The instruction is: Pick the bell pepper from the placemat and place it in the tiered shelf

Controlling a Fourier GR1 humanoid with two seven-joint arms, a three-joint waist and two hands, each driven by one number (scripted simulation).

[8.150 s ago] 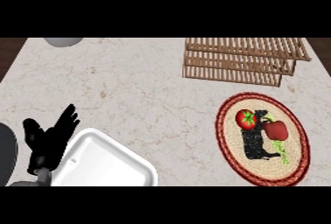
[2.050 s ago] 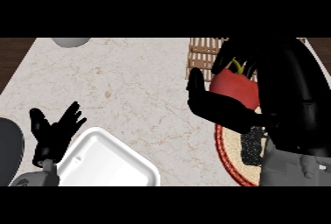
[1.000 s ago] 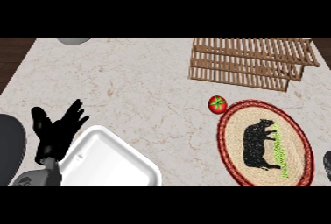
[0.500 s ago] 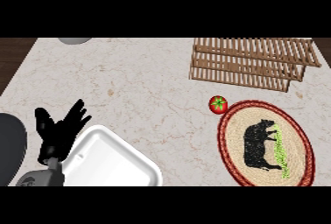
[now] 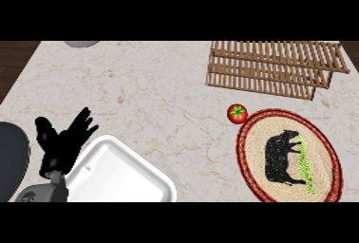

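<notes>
Head view, looking steeply down on a pale marbled stone counter (image 5: 154,85). A small red tomato with a green stem cap (image 5: 238,114) sits on the bare counter, just beside the upper left rim of an oval woven placemat with a red border and a black cow figure beside a strip of green grass (image 5: 289,155). The tomato is off the mat and apart from the slatted wooden tiered shelf (image 5: 273,68), which stands near the counter's far right corner. At the lower left, the robot's black left hand (image 5: 63,142) shows with its fingers spread and pointing up, holding nothing, resting just beside a white rounded square tray (image 5: 116,173). A grey rounded object (image 5: 82,43) pokes in at the top edge; what it is cannot be told. The right hand does not show.
</notes>
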